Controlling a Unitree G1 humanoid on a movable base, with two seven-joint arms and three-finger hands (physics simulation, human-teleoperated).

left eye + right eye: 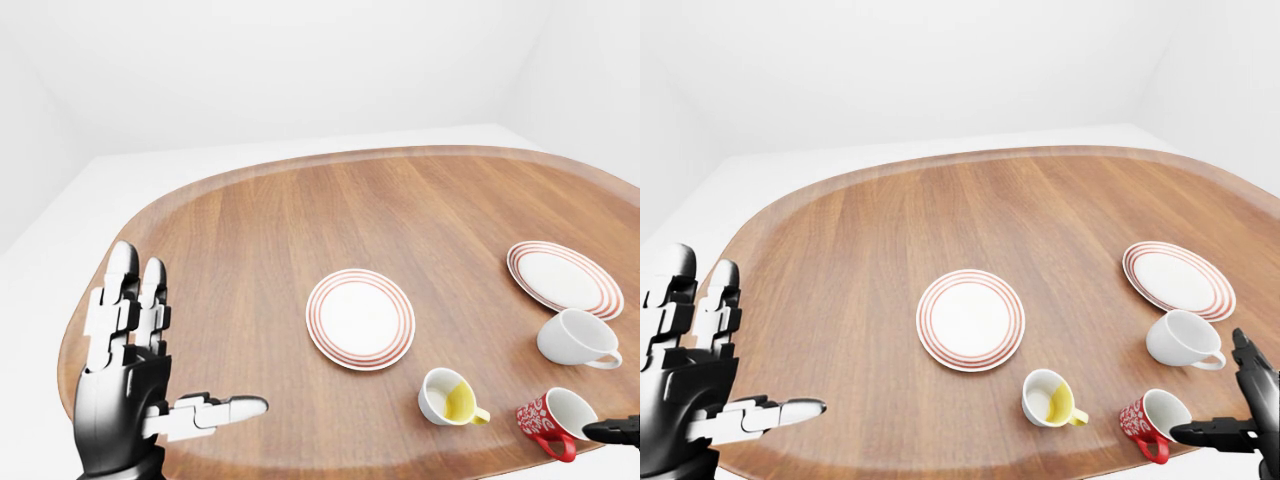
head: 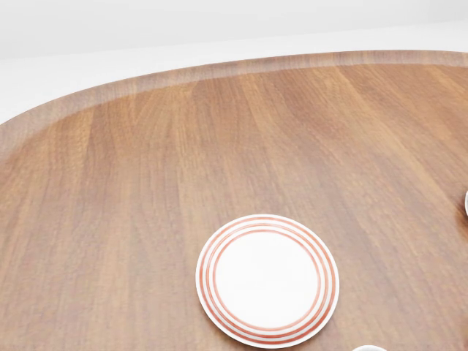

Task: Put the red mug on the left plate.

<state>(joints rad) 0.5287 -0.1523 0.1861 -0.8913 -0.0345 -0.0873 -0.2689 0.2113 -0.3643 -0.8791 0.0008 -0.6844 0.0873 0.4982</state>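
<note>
The counter (image 1: 300, 220) was a broad oval of warm brown wood grain with a raised rim. On it lay two round white plates with red rings: the left plate (image 1: 360, 318) near the middle, empty, and the right plate (image 1: 564, 277) toward the right edge, also empty. The head view showed mainly the left plate and bare wood; the eye views took in the rest.

The left hand (image 1: 150, 380), black and silver, stood low at the left with its fingers spread wide, holding nothing. The right hand (image 1: 1252, 412) reached in at the bottom right, fingers apart, one dark fingertip just beside the red mug (image 1: 1154, 420).

That glossy, white-patterned mug lay tipped on its side near the counter's lower right rim, well apart from the left plate. A white mug (image 1: 576, 340) lay tipped above it, and a white cup (image 1: 450, 398) with a yellow inside lay to its left.
</note>
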